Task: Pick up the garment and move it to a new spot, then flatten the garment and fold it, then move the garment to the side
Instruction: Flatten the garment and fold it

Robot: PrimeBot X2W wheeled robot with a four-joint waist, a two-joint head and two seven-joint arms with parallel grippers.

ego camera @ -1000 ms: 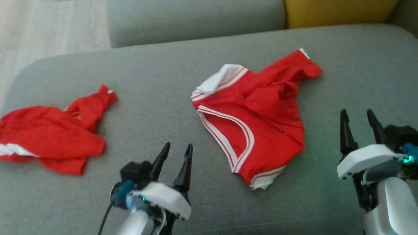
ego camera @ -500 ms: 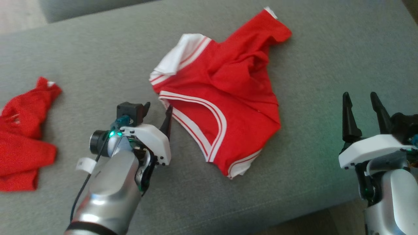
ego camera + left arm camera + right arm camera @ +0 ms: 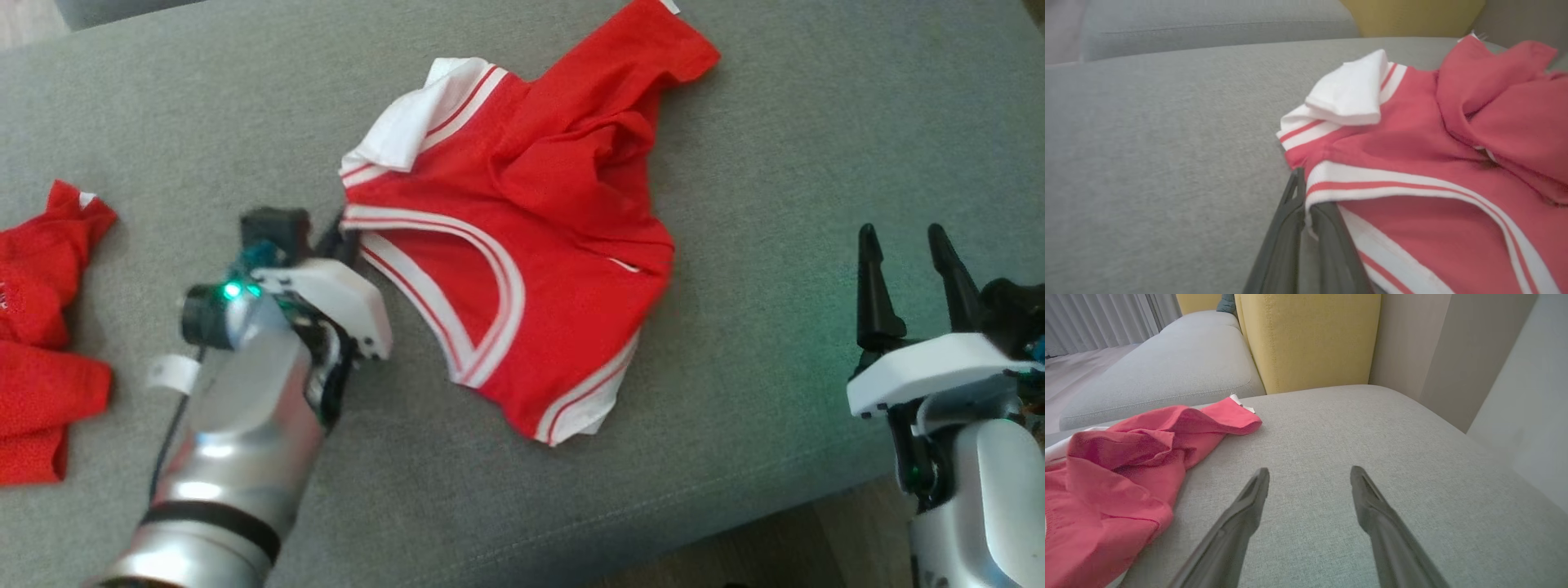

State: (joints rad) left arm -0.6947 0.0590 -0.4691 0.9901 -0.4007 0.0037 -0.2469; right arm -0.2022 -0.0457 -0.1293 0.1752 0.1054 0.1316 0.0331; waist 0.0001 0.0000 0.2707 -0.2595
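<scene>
Our left hand [image 3: 341,238] is up from the bottom edge now, pinched shut on the striped left edge of the garment [image 3: 539,245], mid-frame on the sofa [image 3: 775,147]. Our right hand [image 3: 904,245] sits wide open and empty, farther off at lower right.

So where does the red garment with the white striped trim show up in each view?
Head view: red garment with white striped trim centre to upper middle, left gripper shut on its left trim.
Left wrist view: the garment in the right half, trim caught in the shut jaws.
Right wrist view: the garment at the left side, beside the open right gripper.
Shared landmark: the pointed red corner with a white tag.
</scene>
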